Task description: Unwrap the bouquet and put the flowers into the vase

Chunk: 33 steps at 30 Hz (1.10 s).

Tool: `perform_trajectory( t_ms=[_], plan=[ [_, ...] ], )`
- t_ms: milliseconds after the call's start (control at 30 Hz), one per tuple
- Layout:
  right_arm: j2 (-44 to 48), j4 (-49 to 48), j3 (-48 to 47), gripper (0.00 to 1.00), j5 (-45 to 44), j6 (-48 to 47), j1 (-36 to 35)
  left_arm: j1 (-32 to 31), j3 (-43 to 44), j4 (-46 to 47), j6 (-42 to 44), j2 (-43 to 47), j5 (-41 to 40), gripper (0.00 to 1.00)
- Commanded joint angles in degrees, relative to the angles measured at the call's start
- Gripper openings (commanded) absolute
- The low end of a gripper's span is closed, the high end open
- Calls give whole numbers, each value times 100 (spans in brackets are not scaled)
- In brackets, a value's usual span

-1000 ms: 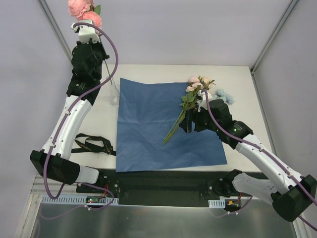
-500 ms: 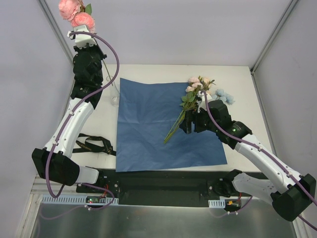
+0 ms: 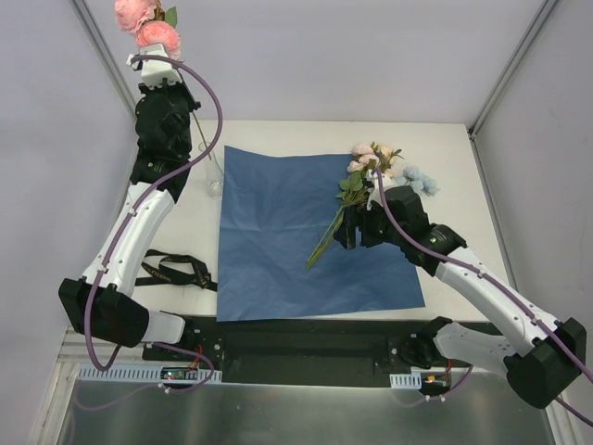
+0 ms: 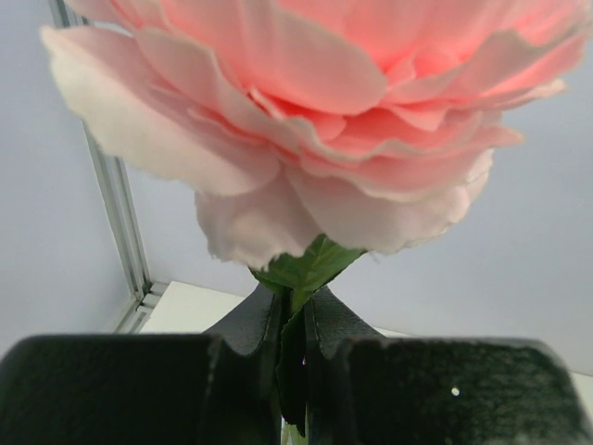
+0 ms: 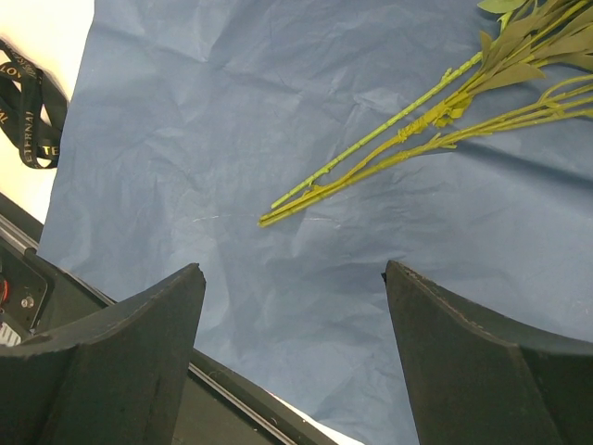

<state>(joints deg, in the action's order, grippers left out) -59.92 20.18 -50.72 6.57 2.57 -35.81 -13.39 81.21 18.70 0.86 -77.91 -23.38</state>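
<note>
the left pincer (image 4: pixel 293 315) is clenched on the green stem just under the big pink fabric rose (image 4: pixel 315 120), holding that pink rose spray high above the back-left corner of the white surface (image 3: pixel 306 134). the small clear glass cylinder vase (image 3: pixel 215 182) stands below it, just off the left edge of the unfolded blue paper sheet (image 3: pixel 278 241). a thin stem runs down toward the vase mouth. whether its tip is inside cannot be told from above.

the step in hand looks like seating this spray in the vase. to do it well, keep the stem close to plumb, centre its tip over the narrow mouth and come down slowly. the vase looks much shorter than the stem, so a sideways push could tip it. let go only once the stem sits deep enough to lean on the rim.

the right pincer (image 5: pixel 295 273) hangs released over the paper, near the green stems (image 5: pixel 422 130) of the loose pink, cream and light-blue flowers (image 3: pixel 371 162) — not touching them. the black ribbon (image 3: pixel 171 271) lies apart at the left.
</note>
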Motion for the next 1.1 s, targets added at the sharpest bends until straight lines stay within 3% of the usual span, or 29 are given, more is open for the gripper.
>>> perform_trajectory(
  t_ms=[0,1067],
  plan=[
    [-72,-261,-26,82,125,121,22,47,202,-323,72,74,105,0],
    [-362,-366,-114,82,266,183,30,38,984,-358,854,-374,114,0]
  ],
)
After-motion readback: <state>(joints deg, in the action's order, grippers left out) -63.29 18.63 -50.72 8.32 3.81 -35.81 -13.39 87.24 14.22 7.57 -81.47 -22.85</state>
